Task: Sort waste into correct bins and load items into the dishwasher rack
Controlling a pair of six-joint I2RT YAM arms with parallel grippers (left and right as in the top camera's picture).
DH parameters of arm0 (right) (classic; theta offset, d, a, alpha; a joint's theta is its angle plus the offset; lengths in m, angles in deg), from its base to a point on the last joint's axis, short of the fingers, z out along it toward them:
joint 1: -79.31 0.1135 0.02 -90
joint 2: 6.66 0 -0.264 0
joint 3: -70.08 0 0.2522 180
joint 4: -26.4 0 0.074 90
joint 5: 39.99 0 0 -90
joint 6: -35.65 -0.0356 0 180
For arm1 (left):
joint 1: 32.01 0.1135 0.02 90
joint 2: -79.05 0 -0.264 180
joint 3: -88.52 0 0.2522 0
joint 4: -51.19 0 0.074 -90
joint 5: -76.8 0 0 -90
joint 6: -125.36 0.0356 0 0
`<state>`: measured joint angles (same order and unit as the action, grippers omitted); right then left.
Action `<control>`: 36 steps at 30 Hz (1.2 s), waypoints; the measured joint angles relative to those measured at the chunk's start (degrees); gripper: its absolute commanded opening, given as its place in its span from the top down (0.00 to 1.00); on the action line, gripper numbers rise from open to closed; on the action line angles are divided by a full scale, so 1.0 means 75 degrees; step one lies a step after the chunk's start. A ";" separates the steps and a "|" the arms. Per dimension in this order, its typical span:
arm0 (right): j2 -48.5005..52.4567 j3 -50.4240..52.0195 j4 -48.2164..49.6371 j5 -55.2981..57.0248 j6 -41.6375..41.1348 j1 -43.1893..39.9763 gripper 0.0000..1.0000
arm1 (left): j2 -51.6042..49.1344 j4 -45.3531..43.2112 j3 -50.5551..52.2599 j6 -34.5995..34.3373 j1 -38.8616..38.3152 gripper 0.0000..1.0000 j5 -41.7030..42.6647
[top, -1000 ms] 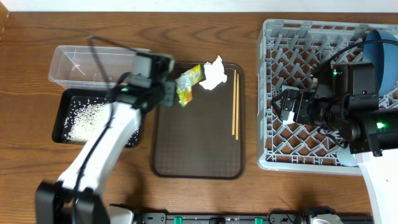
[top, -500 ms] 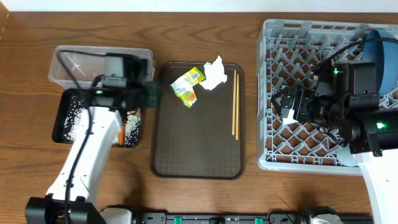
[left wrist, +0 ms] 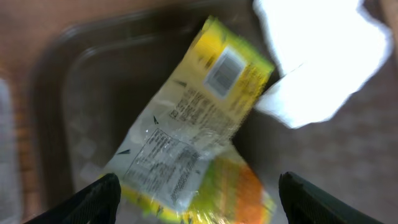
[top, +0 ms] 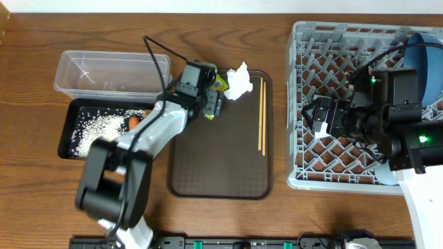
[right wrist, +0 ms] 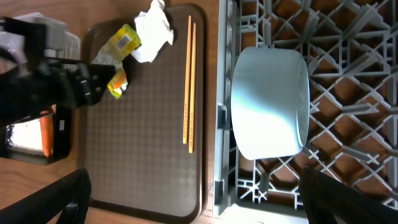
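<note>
A yellow-green snack wrapper (left wrist: 193, 143) lies at the back of the brown serving tray (top: 218, 159), touching a crumpled white tissue (top: 237, 81). My left gripper (top: 213, 105) hovers just over the wrapper, open, one finger on each side of it and nothing gripped. Two wooden chopsticks (top: 261, 114) lie along the tray's right side. The black tray (top: 64, 135) holds white rice (top: 93, 131) and an orange carrot (top: 133, 122). My right gripper (top: 322, 117) stands open above the grey dishwasher rack (top: 295, 138), over a white bowl (right wrist: 270, 102) lying on its side among the pegs.
The clear plastic tub (top: 69, 69) sits behind the black tray at the left. A dark-blue plate (top: 423, 62) stands in the rack's far right corner. Bare wooden table runs along the front edge.
My left arm swung left over the black tray, where the carrot now lies, then came back over the wrapper. Its jaws went from shut to open. The right arm stayed still.
</note>
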<state>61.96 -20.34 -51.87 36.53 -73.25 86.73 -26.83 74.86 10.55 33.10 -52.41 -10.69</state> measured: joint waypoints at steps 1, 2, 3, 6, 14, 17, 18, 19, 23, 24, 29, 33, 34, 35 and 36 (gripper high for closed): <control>0.0000 0.0000 -0.0035 0.0000 0.0000 0.0000 0.01 | -0.0175 -0.0073 0.0000 0.0000 0.0000 0.18 -0.0044; 0.0000 0.0000 -0.0058 0.0003 0.0000 0.0000 0.01 | -0.0303 -0.0137 0.0000 0.0000 0.0000 0.18 -0.0070; 0.0000 0.0000 -0.0076 0.0000 0.0000 0.0000 0.01 | -0.0411 -0.0187 0.0000 0.0000 0.0000 0.20 -0.0102; 0.0000 0.0000 -0.0093 0.0000 0.0000 0.0000 0.01 | -0.0688 -0.0189 0.0000 0.0009 0.0000 0.32 -0.0163; 0.0000 0.0000 -0.0108 0.0000 0.0000 0.0000 0.01 | -0.0740 0.0306 -0.0076 0.0093 0.0009 0.94 -0.0073; 0.0000 0.0000 -0.0108 0.0000 -0.0003 0.0000 0.01 | -0.0583 0.0883 -0.0087 0.0079 0.0012 0.94 0.0015; 0.0000 0.0000 -0.0111 0.0000 0.0000 0.0000 0.01 | -0.0493 0.1148 -0.0085 0.0073 0.0012 0.94 0.0050; 0.0000 0.0000 -0.0108 0.0000 0.0000 0.0000 0.01 | -0.0385 0.1445 -0.0073 0.0067 0.0012 0.94 0.0070; 0.0000 0.0000 -0.0096 0.0000 0.0000 0.0000 0.01 | 0.0347 0.2527 0.0017 -0.0015 0.0017 0.94 0.0128; 0.0000 0.0000 -0.0082 0.0003 0.0000 0.0000 0.01 | 0.0667 0.2841 0.0023 -0.0047 0.0029 0.94 0.0137; 0.0000 0.0000 -0.0017 0.0003 0.0000 0.0000 0.01 | 0.2294 0.4424 0.0020 -0.0312 0.0291 0.94 0.0000; 0.0003 0.0000 -0.0015 0.0006 0.0000 0.0000 0.01 | 0.2841 0.5415 0.0020 -0.0889 0.0901 0.94 -0.0548; 0.0000 0.0000 -0.0015 0.0003 0.0000 0.0000 0.01 | 0.2856 0.5537 0.0020 -0.1003 0.1116 0.94 -0.0662; 0.0000 0.0000 -0.0015 0.0003 0.0000 0.0000 0.01 | 0.2836 0.5601 0.0020 -0.1113 0.1376 0.93 -0.0778; 0.0000 0.0000 -0.0015 0.0003 0.0000 0.0000 0.01 | 0.2818 0.5610 0.0020 -0.1163 0.1533 0.89 -0.0825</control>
<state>61.96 -20.34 -51.98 36.55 -73.25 86.73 -5.70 116.93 10.71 24.38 -40.91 -16.88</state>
